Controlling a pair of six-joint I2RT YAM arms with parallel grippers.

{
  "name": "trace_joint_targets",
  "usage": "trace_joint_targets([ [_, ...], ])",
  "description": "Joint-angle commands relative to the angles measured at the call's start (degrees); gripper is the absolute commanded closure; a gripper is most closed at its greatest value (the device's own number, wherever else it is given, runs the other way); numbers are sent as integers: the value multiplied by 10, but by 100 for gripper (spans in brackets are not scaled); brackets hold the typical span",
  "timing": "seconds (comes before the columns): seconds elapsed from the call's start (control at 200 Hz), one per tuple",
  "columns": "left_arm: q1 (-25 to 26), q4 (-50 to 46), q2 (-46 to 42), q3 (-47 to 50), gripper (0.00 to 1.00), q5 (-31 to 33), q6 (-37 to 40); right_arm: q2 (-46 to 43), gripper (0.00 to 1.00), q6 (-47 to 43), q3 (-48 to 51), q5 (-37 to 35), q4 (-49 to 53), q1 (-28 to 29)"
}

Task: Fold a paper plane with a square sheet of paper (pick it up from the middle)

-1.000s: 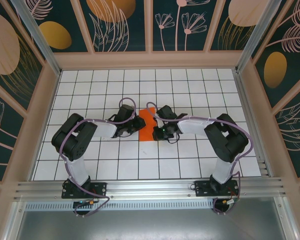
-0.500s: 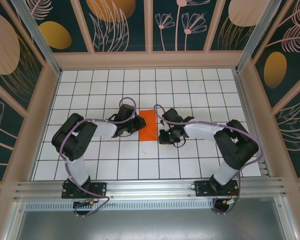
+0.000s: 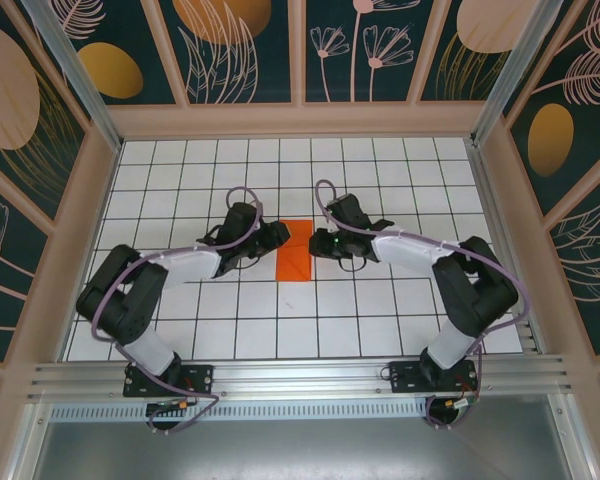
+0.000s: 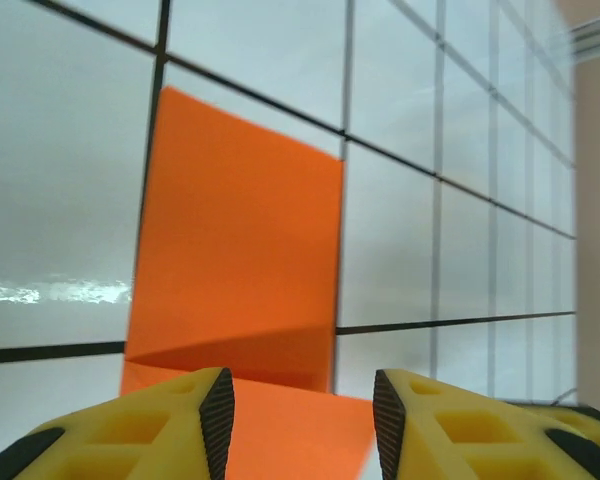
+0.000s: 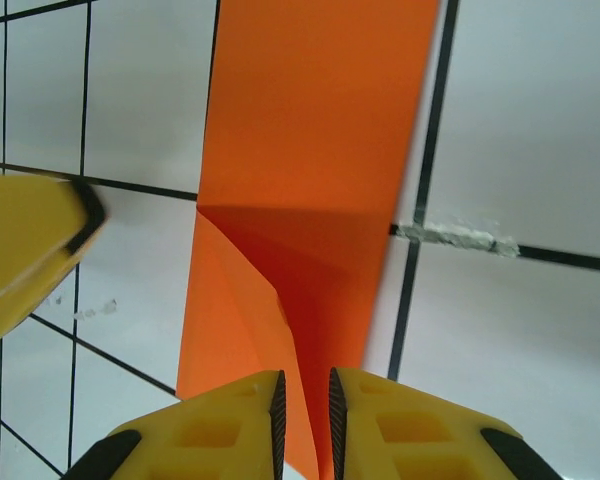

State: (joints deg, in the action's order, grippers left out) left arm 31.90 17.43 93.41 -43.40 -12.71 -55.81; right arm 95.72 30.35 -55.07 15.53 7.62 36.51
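The square sheet of paper (image 3: 296,252), bright orange, lies folded into an upright rectangle on the white grid table's middle. A diagonal flap stands up from its near part (image 5: 245,300). My left gripper (image 3: 277,238) sits at the sheet's left edge; in the left wrist view its jaws (image 4: 302,425) are open, with the paper (image 4: 240,240) under and between them. My right gripper (image 3: 318,243) sits at the right edge; its jaws (image 5: 305,420) stand a narrow gap apart around the raised fold. The left gripper's yellow finger (image 5: 30,250) shows beyond the paper. The paper plane is not finished yet.
The white gridded table (image 3: 400,180) is walled by a wooden frame with patterned panels (image 3: 300,120). An aluminium rail (image 3: 300,375) runs along the near edge by the arm bases. Purple cables loop over both wrists.
Both grippers have opened, the left widely and the right a little. The right gripper moved toward the far side along the paper's right edge. The left arm's elbow swung out left.
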Motion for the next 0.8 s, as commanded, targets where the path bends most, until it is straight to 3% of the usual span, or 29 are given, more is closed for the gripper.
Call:
trace_joint_targets([
  [0.0, -3, 31, -23, 37, 57, 4, -33, 25, 79, -9, -29, 31, -27, -1],
  [0.385, 5, 82, -4, 78, 57, -29, -78, 56, 80, -36, -48, 77, -24, -6],
  [0.61, 14, 91, 20, 69, 64, -49, -90, 87, 80, -38, -54, 86, -31, -11],
  [0.796, 21, 68, 35, 51, 60, -42, -88, 107, 81, -41, -58, 68, -24, -24],
])
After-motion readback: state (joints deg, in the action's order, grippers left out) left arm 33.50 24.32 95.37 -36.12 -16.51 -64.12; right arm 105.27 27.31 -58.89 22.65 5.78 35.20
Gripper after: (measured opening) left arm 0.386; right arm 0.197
